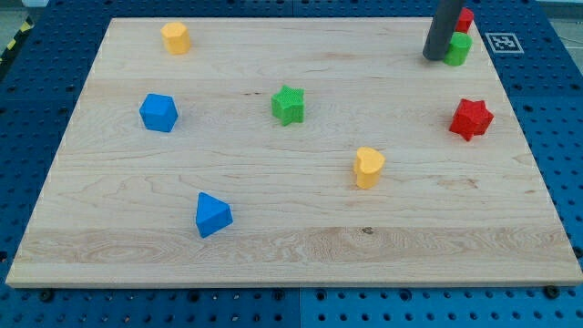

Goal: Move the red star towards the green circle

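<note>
Only one camera view here, so here's the rundown. The board [301, 246] is pale wood with visible grain running side to side, sitting on a blue perforated base [565, 118].

The red star [471, 118] sits near the view's right edge, chunky with a ridged, printed-looking surface. The green circle [459, 48] is up at the view's top right, well apart from the star, and my tip [435, 57] is touching or just beside its left side. The rod is a smooth dark cylinder, no pincer on it at all, so nothing is being grasped. Right behind the green circle there's another red block [466, 17], mostly hidden, can't tell its shape.

Rest of the bits: a green star [288, 105] around the middle, a yellow heart [368, 167] below and to its right, a yellow block [175, 37] at top left (hexagon-ish), a blue block [158, 112] on the left with faceted sides, and a blue triangle [213, 214] lower down. All matte plastic.
</note>
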Available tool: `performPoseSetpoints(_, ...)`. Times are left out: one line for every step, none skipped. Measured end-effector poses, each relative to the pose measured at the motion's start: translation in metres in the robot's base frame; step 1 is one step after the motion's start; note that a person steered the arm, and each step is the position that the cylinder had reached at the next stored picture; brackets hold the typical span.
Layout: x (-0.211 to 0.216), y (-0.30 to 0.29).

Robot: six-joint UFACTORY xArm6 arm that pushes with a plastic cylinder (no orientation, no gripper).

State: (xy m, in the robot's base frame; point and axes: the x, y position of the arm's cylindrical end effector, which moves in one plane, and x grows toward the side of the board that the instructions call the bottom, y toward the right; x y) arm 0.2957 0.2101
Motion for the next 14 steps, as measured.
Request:
performPoseSetpoints(0.007,0.001)
performPoseSetpoints(0.007,0.018)
performPoseSetpoints(0.007,0.020)
performPoseSetpoints(0.014,0.020)
performPoseSetpoints(0.021,0.019)
performPoseSetpoints(0.023,0.017)
performPoseSetpoints(0.031,0.001)
performPoseSetpoints(0.040,-0.014)
performPoseSetpoints(0.080,-0.024)
performPoseSetpoints(0.121,-0.027)
performPoseSetpoints(0.149,-0.025)
performPoseSetpoints(0.172,-0.004)
performPoseSetpoints(0.141,0.014)
performPoseSetpoints(0.127,0.014)
